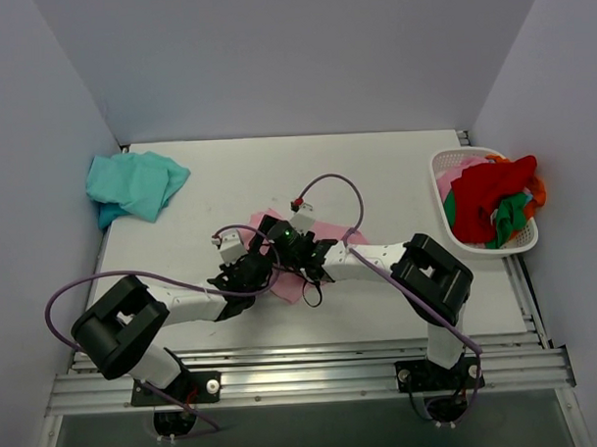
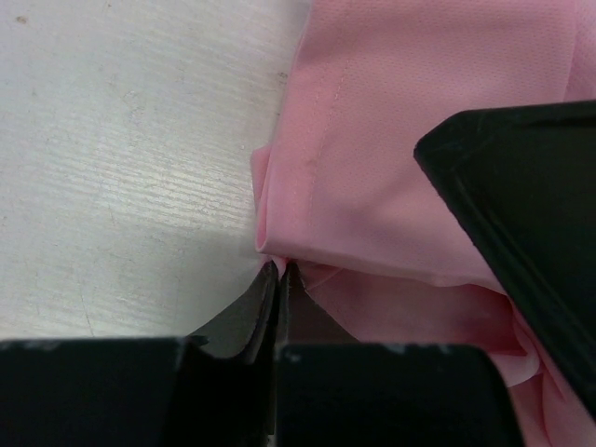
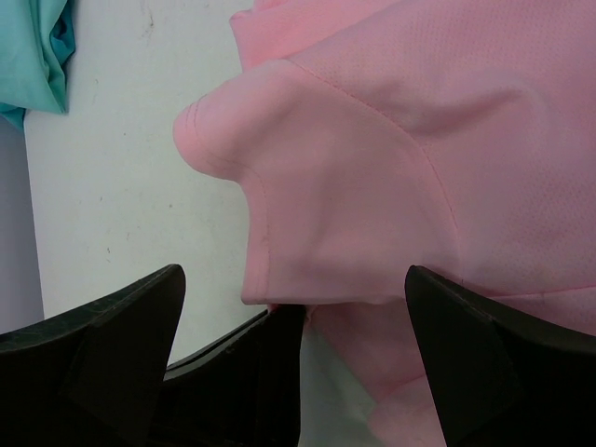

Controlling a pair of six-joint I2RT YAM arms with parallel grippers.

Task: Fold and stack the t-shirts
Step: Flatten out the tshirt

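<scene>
The light pink t-shirt [image 1: 326, 228] lies crumpled in the middle of the table, mostly hidden under both arms in the top view. My left gripper [image 2: 281, 266] is shut on a folded edge of the pink t-shirt [image 2: 391, 112]; in the top view this left gripper [image 1: 261, 274] sits at the shirt's left side. My right gripper [image 3: 293, 279] stands open just above the pink t-shirt [image 3: 372, 140], its jaws straddling the pinched fold, with nothing held. The teal t-shirt [image 1: 135, 185] lies bunched at the table's far left, and shows as a teal t-shirt [image 3: 33, 51] corner in the right wrist view.
A white plastic basket [image 1: 442, 169] at the right edge holds red, green and orange garments [image 1: 489, 202]. The two grippers are very close together; one right finger [image 2: 521, 205] shows in the left wrist view. Grey walls enclose the white table [image 1: 375, 172].
</scene>
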